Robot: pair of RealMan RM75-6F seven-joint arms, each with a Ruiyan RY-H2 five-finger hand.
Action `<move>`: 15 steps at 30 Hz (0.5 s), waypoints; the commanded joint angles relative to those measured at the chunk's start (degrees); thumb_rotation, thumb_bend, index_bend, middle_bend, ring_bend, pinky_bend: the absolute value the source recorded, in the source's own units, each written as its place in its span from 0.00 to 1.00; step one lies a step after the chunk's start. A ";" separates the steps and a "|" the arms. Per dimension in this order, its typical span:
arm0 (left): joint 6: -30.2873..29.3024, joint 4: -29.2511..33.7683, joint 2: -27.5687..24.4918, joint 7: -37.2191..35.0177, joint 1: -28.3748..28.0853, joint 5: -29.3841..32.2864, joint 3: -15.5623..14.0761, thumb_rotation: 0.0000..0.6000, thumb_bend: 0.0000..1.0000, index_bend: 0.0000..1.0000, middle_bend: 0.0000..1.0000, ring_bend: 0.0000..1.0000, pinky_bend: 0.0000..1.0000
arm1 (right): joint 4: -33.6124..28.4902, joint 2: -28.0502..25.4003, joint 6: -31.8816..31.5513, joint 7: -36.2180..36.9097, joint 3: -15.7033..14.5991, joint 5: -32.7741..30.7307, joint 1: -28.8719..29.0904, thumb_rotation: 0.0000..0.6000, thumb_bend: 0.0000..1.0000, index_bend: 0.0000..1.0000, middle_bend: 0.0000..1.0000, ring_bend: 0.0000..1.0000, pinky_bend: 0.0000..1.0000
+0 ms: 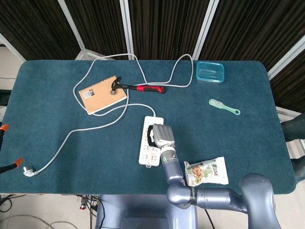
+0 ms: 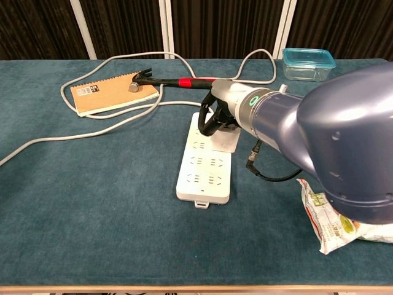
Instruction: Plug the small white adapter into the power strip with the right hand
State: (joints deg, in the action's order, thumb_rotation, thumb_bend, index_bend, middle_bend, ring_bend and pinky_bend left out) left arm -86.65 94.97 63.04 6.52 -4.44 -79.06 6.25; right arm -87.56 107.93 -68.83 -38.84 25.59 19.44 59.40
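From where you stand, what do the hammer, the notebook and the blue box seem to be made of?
Hammer: dull grey metal head, probably; red and black handle looks like rubber or plastic. Notebook: matte brown card cover, likely kraft paper. Box: see-through blue plastic, glossy.

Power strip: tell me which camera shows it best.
The chest view: the power strip lies close, its near socket rows clear, with the right hand over its far end. The head view shows it small, partly covered by that hand.

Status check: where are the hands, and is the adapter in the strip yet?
Right hand over far end of power strip, fingers curled down. Adapter hidden under hand, seating unconfirmed. Left hand not in view. Nothing blocking the near sockets.
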 commanded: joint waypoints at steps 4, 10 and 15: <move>-0.08 0.01 -0.05 -0.12 0.05 0.11 0.07 1.00 0.07 0.09 0.00 0.00 0.00 | 0.53 0.67 0.16 0.15 0.19 0.27 0.11 1.00 0.76 1.00 0.91 0.90 1.00; 0.08 -0.02 -0.09 -0.25 -0.02 0.17 0.09 1.00 0.07 0.09 0.00 0.00 0.00 | 1.28 1.32 0.36 0.20 0.36 0.39 0.17 1.00 0.76 1.00 0.91 0.90 1.00; -0.03 -0.05 -0.11 -0.31 0.02 0.30 0.20 1.00 0.07 0.09 0.00 0.00 0.00 | 2.00 1.66 0.73 0.33 0.28 0.32 -0.06 1.00 0.76 1.00 0.91 0.90 1.00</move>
State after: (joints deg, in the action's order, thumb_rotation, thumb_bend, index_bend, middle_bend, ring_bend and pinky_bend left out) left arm -86.68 94.91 62.94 6.21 -4.43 -78.76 6.45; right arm -85.57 109.58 -68.12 -38.53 25.88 19.78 59.36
